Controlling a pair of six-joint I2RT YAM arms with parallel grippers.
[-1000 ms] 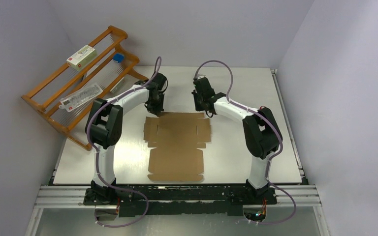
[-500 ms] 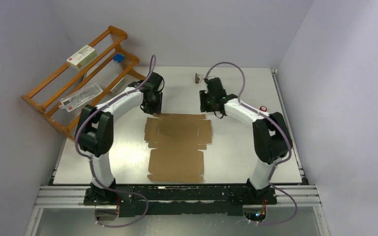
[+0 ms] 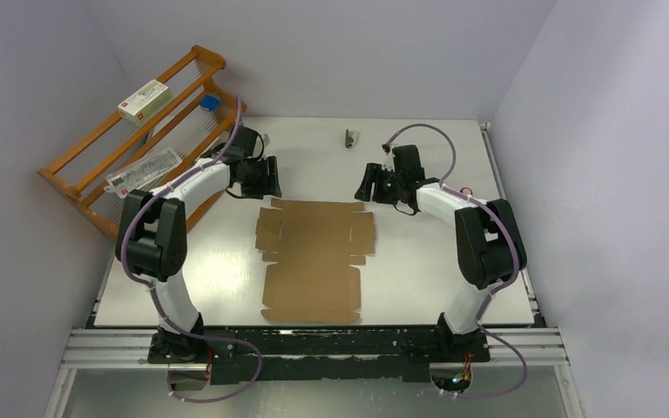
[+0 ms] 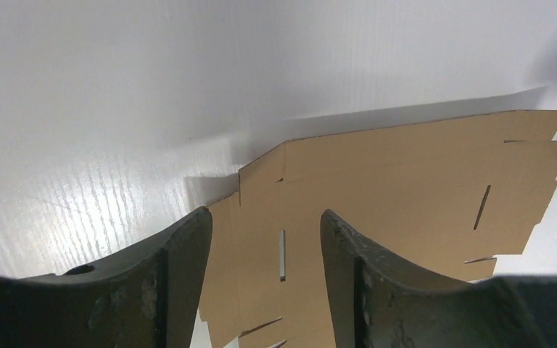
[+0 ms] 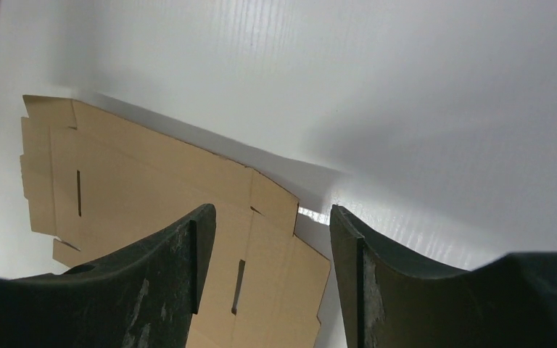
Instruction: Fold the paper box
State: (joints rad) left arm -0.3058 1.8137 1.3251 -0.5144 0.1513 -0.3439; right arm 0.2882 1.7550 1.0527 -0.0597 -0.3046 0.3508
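Observation:
The paper box [image 3: 314, 257] is a flat brown die-cut sheet lying unfolded in the middle of the white table. My left gripper [image 3: 272, 183] hangs open just beyond the sheet's far left corner, jaws apart with nothing between them. In the left wrist view the paper box [image 4: 406, 181] and its slits show beneath the open left gripper [image 4: 265, 217]. My right gripper [image 3: 368, 185] stands open off the far right corner. The right wrist view has the paper box [image 5: 152, 181] corner under the open right gripper [image 5: 272, 212], which holds nothing.
A wooden rack [image 3: 96, 187] leans at the left, holding a white carton with red print [image 3: 145, 98], a blue item [image 3: 210, 103] and a flat packet [image 3: 144, 171]. A small dark object [image 3: 349, 138] lies near the table's far edge, a small red thing [image 3: 466, 192] by the right arm.
Both arms have moved slightly outward near the sheet's far corners. Both grippers went from shut to open.

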